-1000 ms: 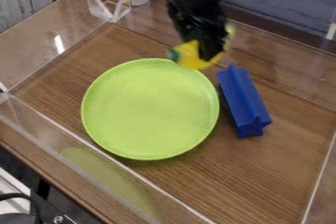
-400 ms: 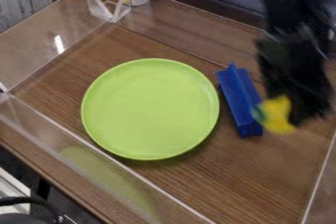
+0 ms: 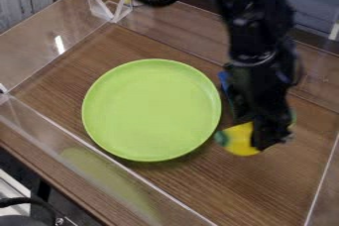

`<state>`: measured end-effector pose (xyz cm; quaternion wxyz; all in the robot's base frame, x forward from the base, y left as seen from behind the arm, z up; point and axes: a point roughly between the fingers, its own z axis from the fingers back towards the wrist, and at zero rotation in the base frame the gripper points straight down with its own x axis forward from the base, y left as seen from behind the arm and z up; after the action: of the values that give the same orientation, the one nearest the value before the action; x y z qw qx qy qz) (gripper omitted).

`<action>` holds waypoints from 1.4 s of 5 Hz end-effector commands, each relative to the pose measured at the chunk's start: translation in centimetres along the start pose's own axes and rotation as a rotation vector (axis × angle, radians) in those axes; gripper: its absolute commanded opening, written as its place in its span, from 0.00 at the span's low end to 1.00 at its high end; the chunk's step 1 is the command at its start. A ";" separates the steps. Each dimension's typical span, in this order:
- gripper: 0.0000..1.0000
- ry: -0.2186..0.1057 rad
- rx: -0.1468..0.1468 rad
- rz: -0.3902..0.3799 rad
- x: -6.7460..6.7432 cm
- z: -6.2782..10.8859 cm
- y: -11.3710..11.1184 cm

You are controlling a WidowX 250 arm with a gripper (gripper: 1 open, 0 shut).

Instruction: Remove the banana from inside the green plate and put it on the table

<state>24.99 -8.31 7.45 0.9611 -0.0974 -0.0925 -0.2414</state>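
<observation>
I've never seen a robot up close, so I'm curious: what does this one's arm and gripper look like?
The arm is black and bulky, with blocky segments and a dark cable looping near its top. The gripper is dark too, though blurred, so its fingers' exact shape can't be made out.

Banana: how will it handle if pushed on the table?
The banana looks like glossy moulded plastic, so probably stiff and light. Its curved body may rock or slide on the flat wood table rather than roll far.
</observation>
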 end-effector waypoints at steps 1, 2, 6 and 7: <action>0.00 -0.037 0.012 -0.006 -1.1 0.1 0.7; 0.00 -0.022 0.008 -0.021 -2.5 -1.1 0.7; 0.00 0.018 -0.027 -0.029 -3.1 -3.1 -0.6; 1.00 0.022 -0.036 -0.023 -3.1 -3.0 -0.7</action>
<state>21.56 -7.95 3.12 0.9595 -0.1117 -0.0599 -0.2517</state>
